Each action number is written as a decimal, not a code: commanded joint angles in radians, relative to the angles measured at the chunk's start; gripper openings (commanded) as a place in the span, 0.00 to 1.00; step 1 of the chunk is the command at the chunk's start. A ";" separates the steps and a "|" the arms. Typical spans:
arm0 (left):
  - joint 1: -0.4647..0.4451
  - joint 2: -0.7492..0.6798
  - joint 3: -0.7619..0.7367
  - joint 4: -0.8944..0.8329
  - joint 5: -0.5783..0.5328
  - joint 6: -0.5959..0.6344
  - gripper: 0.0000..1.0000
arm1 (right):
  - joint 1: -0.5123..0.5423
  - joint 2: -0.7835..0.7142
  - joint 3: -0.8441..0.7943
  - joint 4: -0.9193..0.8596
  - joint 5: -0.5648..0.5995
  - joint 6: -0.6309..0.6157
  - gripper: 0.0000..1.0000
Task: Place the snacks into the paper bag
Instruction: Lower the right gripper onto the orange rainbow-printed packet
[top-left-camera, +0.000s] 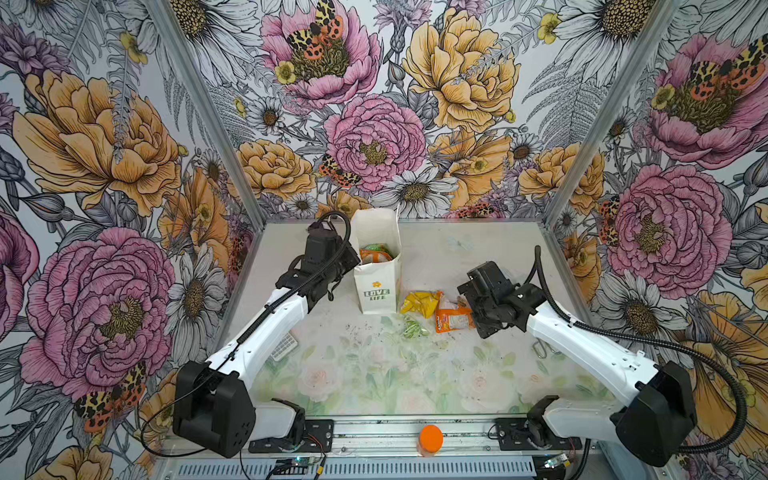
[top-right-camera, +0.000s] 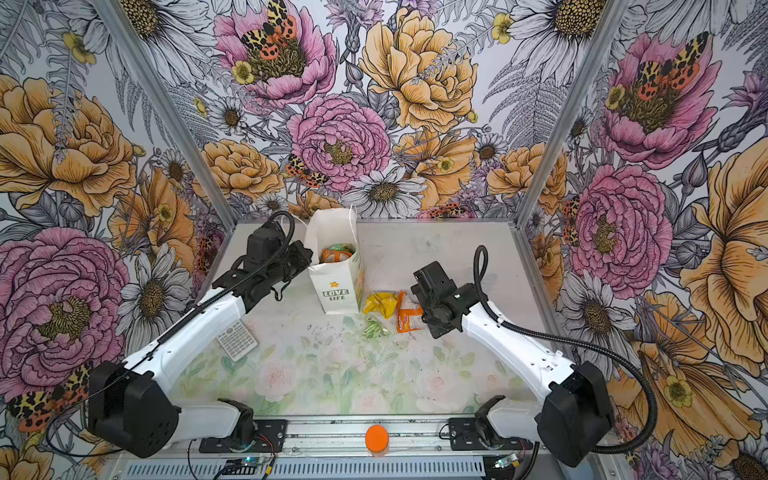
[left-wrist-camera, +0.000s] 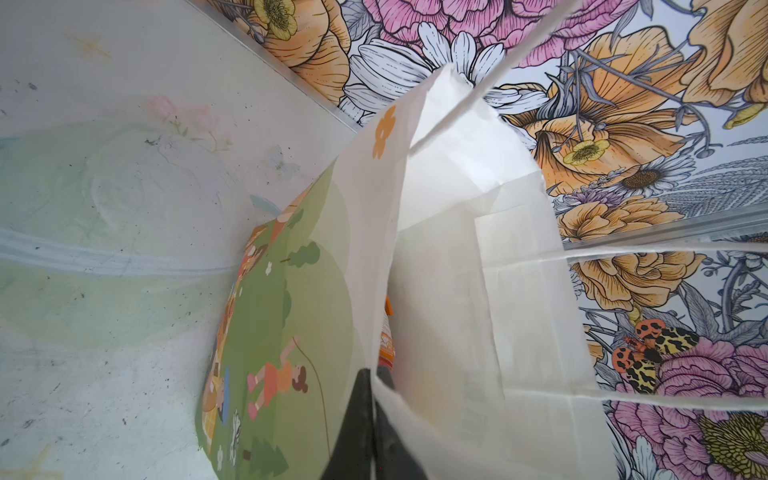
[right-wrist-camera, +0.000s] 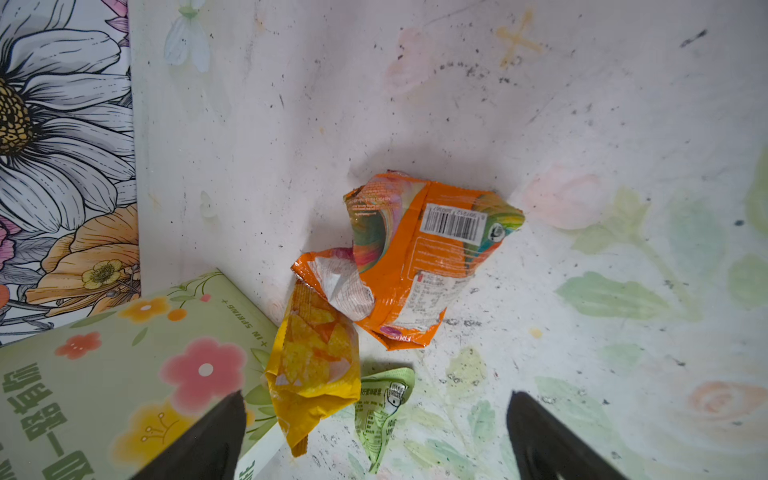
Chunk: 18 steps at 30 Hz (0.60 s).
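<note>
Counting three loose mid-frame in both top views: orange packet (top-left-camera: 453, 318), yellow packet (top-left-camera: 419, 303), pale green packet (top-left-camera: 411, 328), all right of your paper bag (top-left-camera: 376, 291) marked "LOVE LIFE". Inside it: second orange packet (top-left-camera: 372, 255), bright green packet (top-left-camera: 376, 246). Barcode (right-wrist-camera: 453, 224) shows only in right wrist view. Your left gripper (left-wrist-camera: 373, 382) pinches the bag rim; right gripper (right-wrist-camera: 376, 395) spread wide.

Wrist view: left gripper (left-wrist-camera: 372, 378) shows fingertips only, rest cut off at picture edge. In both top views its fingers are hidden behind own wrist, beside paper bag (top-left-camera: 376, 291).
Inside bag, packets (top-left-camera: 376, 254) show tops only; count unclear.
Fingers of right gripper (right-wrist-camera: 376, 395) cut off at edge; hidden under wrist in top views.
Right end of orange packet (top-left-camera: 451, 320) hidden under that wrist.
In a top view, calculator (top-left-camera: 284, 347) mostly under left arm.
Print on pale green packet (right-wrist-camera: 384, 409) too small to read.
</note>
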 joint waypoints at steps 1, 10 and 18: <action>0.002 0.018 -0.008 -0.048 0.006 0.004 0.00 | -0.008 0.037 0.002 0.015 0.013 0.048 1.00; 0.007 0.019 -0.005 -0.047 0.014 0.009 0.00 | -0.044 0.101 -0.010 0.074 -0.014 0.091 1.00; 0.014 0.016 -0.009 -0.048 0.015 0.010 0.00 | -0.057 0.176 -0.010 0.118 -0.064 0.102 1.00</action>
